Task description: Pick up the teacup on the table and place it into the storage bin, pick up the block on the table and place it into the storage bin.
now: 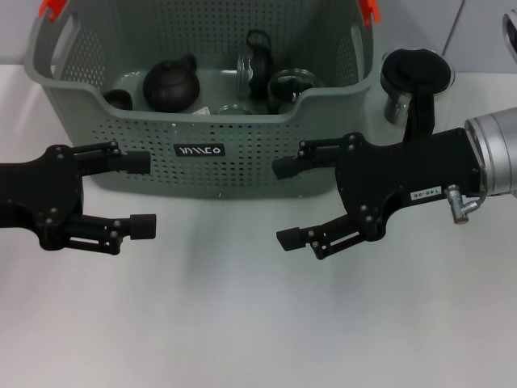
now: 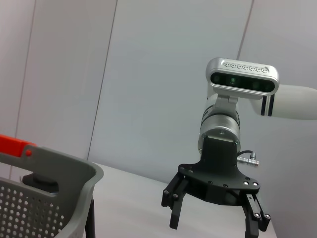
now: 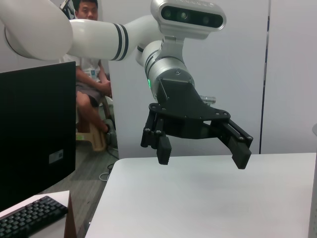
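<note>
Before the one storage bin, two open hands.

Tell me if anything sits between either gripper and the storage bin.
Nothing visible does. The left gripper and right gripper, both open, hover over bare table in front of the storage bin. The bin's near wall faces them; a glass jug stands off to its right, out of the way.
</note>
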Controlling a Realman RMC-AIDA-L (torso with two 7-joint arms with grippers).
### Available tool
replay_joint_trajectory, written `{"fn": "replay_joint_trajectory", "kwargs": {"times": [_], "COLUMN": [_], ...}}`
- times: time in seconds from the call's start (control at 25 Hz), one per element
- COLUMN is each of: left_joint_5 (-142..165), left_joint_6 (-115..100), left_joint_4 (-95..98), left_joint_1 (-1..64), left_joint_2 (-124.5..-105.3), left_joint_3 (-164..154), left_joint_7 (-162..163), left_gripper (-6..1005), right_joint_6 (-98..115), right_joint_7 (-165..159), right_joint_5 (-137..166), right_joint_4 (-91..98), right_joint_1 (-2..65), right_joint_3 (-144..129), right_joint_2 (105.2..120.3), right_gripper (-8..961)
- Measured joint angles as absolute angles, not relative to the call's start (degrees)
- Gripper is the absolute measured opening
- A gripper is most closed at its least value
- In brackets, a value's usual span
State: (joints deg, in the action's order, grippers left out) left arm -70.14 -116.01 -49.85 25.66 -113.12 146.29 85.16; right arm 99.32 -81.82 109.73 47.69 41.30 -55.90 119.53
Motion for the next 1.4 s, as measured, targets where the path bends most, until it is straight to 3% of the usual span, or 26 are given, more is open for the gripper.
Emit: {"fn": "replay_joint_trajectory", "kwargs": {"times": [1.4], "left_joint_5": [-70.1], "left_joint_6": [-116.0], "left_joint_4": [-49.8], "left_joint_1": [25.7], "left_joint_2": [-113.12], "left_joint_3": [146.3], "left_joint_7": [85.2], "left_gripper": [951], "right_joint_6": [99.3], "right_joint_7": [-81.8], "right_joint_5": [109.7], "right_joint_4": [47.7], "right_joint_1": [41.3], "right_joint_3": [-55.9], "right_joint_2": [119.53], "right_gripper": [947]}}
